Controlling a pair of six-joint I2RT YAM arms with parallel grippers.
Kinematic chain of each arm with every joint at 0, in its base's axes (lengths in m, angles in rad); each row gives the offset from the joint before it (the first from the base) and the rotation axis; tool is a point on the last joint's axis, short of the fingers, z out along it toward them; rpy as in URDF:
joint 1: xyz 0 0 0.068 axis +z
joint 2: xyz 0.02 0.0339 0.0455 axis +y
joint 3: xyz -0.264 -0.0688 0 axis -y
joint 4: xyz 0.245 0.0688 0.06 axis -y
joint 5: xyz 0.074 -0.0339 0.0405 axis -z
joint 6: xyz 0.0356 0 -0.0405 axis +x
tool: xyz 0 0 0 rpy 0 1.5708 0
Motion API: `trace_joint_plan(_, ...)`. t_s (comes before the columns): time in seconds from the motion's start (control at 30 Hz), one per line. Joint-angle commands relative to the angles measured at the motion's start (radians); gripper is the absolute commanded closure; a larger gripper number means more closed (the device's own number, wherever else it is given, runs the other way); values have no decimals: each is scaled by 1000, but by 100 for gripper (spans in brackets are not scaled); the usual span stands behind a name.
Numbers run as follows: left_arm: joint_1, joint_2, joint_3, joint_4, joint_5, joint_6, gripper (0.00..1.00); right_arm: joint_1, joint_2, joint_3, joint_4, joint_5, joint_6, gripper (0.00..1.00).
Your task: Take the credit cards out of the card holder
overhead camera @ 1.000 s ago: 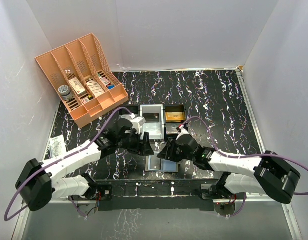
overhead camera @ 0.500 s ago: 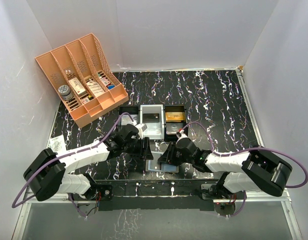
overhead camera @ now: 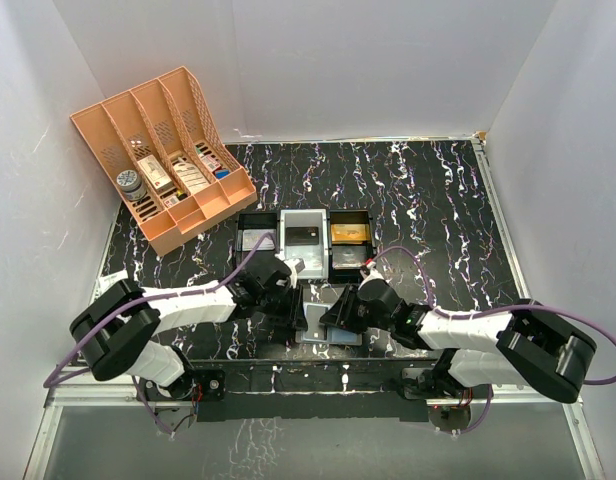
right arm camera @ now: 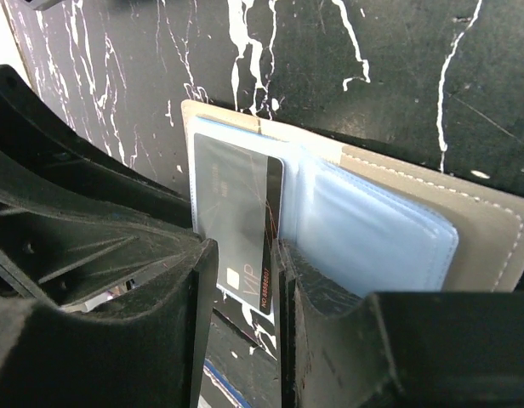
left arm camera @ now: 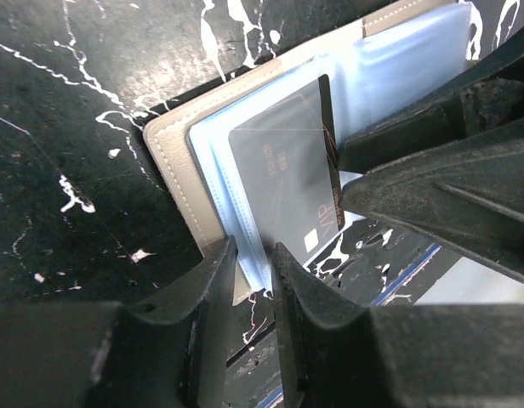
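**Card extraction: grip and pull not yet made**

Right gripper (right arm camera: 245, 255) fingers are sitting partly open over the dark grey card (right arm camera: 236, 195), not yet pinching it. Left gripper (left arm camera: 252, 259) is closing on the pale-blue sleeve edge of the card holder (left arm camera: 173, 170), which is lying open on the table (left arm camera: 75, 127) between both arms. Next move is likely calling for a pinch on the card, then a straight slide out while the left is bracing the holder.
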Motion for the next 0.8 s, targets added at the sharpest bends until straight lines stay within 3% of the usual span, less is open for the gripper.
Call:
trace_joint_plan(0.0, -43, -6, 5, -25, -81, 3, 78, 0, -19, 27, -45, 16, -23, 69)
trace_joint_plan(0.17, -71, 41, 34, -116, -146, 35, 84, 0, -22, 31, -56, -9, -58, 69)
trace_joint_plan(0.37, -83, 38, 1, -102, -178, 10, 90, 0, -33, 41, -134, 40, -59, 68)
trace_joint_plan(0.63, -85, 4, 6, -51, -145, 10, 86, 1, -40, 49, -208, 106, -46, 62)
trace_joint_plan(0.77, -86, 17, 11, -68, -145, 11, 86, 2, -44, 7, -106, 54, -43, 65)
